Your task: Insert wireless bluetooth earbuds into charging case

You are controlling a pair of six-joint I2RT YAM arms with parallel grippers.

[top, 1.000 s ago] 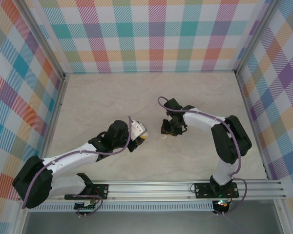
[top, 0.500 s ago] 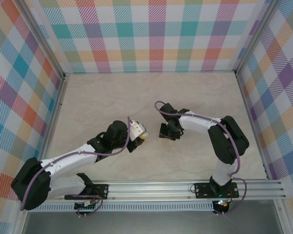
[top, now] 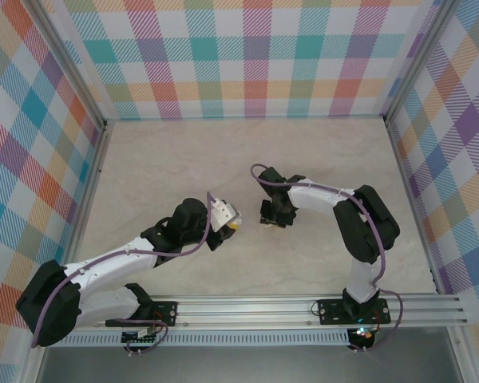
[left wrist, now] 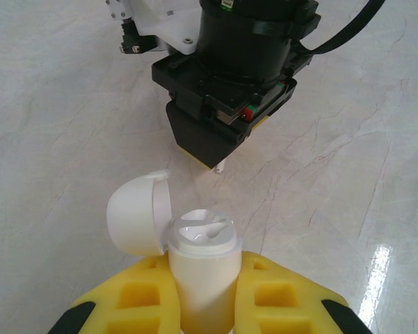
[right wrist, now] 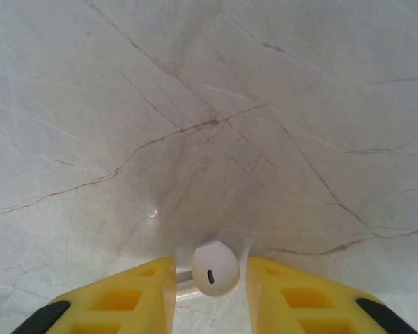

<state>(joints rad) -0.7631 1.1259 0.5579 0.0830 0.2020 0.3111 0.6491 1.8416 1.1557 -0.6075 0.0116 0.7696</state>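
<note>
Not yet gripping a white earbud (right wrist: 214, 268), right jaws stand narrow above the table (right wrist: 195, 104); left jaws clamp the open charging case (left wrist: 198, 257) by its body. Earbud likely light, slick, rigid; grip the stem, gently.

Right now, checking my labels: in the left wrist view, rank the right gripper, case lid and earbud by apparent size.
1. right gripper
2. charging case lid, enlarged by nearness
3. earbud, a sliver

Open table (top: 184, 159) lies all round; the right hand (left wrist: 210, 156) stands close before the case (left wrist: 200, 254).
</note>
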